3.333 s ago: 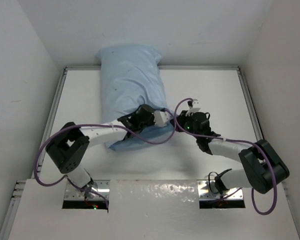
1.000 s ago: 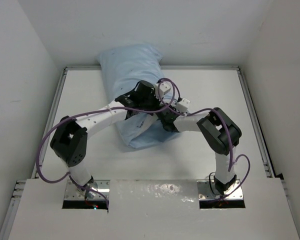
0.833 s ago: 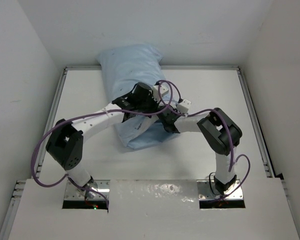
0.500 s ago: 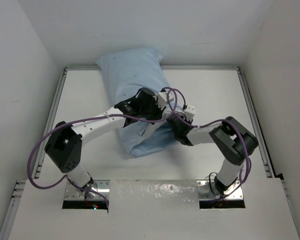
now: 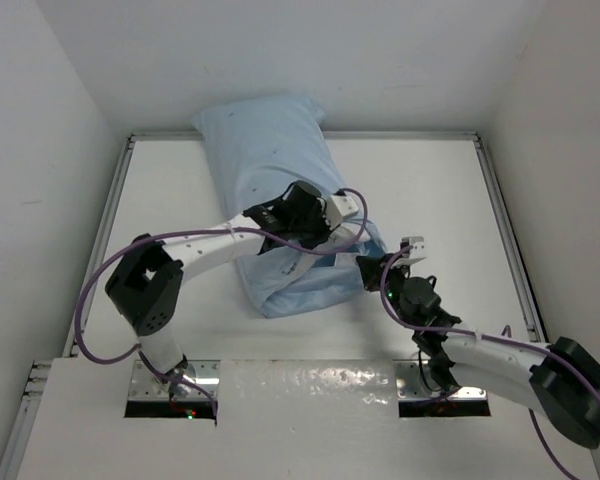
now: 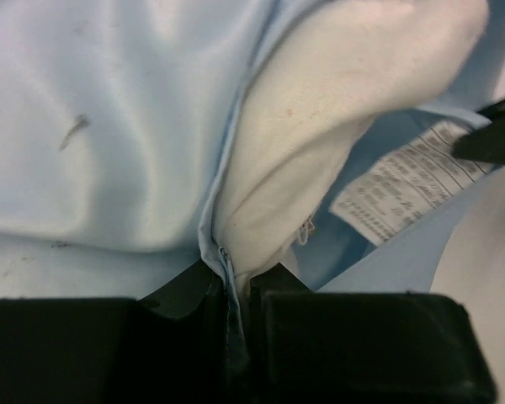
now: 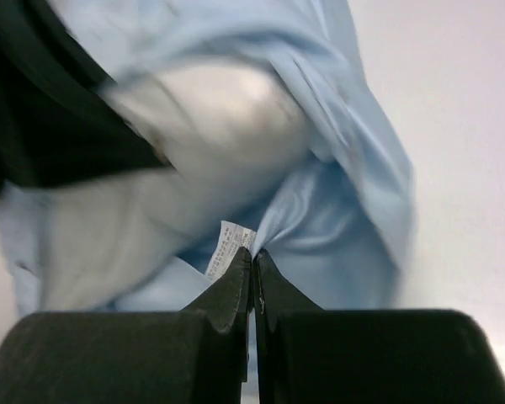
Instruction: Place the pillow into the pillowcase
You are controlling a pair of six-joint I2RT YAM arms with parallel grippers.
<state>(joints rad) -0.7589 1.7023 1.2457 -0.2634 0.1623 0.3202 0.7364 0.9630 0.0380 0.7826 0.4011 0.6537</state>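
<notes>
Blue, thin and wrinkly, the speckled fabric pillowcase (image 5: 265, 175) lies lengthways on the white counter (image 5: 430, 190), with its closed end up against the back wall (image 5: 280, 50) and its mouth toward the arms. The large plump white stuffed pillow (image 6: 345, 101) is almost wholly inside it. Only a rounded corner bulges out at the mouth, which shows plainly in the left wrist view and as a blur in the right.

The left claw (image 6: 236, 290) is pressed together on the upper hem, right where the cloth edge meets that corner. The right claw (image 7: 252, 261) is also pressed together, and it appears to pinch a fold of the lower layer just beside the white printed care label (image 6: 404, 189).

The step in hand looks like drawing the mouth over this last corner. It should go best if the right claw holds the lower layer low and taut while the left lifts its hem up and over the bulge, toward the arms. A straight tug would likely only drag the bundle. Such thin cloth can slip from a narrow pinch, so a slow, even pull seems wise. The two claws work close together and need care not to meet.

The counter looks smooth and plain, so the stuffed case would probably slide on it readily. White walls close the space in at the back and on both sides, which leaves little room at the far end.
</notes>
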